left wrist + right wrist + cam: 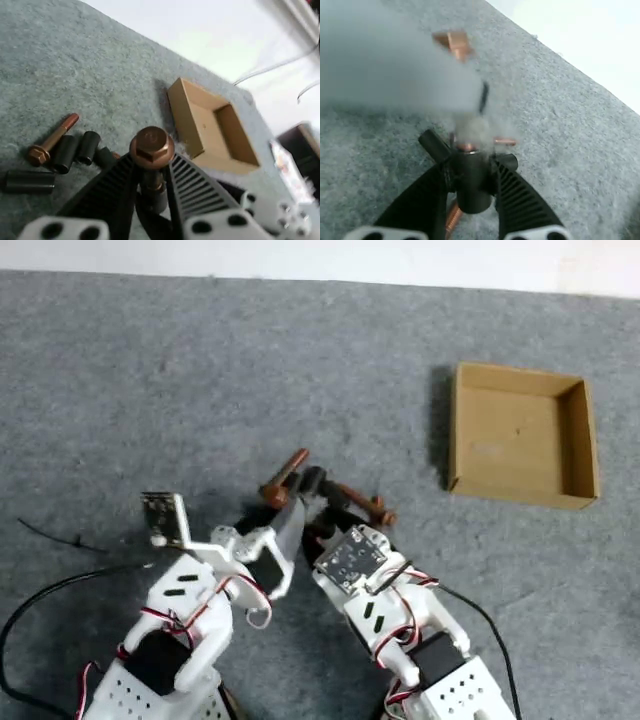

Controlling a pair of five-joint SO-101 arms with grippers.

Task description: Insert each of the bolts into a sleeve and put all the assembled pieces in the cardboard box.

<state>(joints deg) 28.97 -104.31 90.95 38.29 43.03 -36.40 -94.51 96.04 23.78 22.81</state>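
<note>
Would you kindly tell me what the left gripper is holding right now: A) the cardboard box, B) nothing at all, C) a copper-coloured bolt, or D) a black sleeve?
C: the left wrist view shows the left gripper shut on a bolt, its hex head sticking out past the jaws; the black sleeve sits in the right gripper.
</note>
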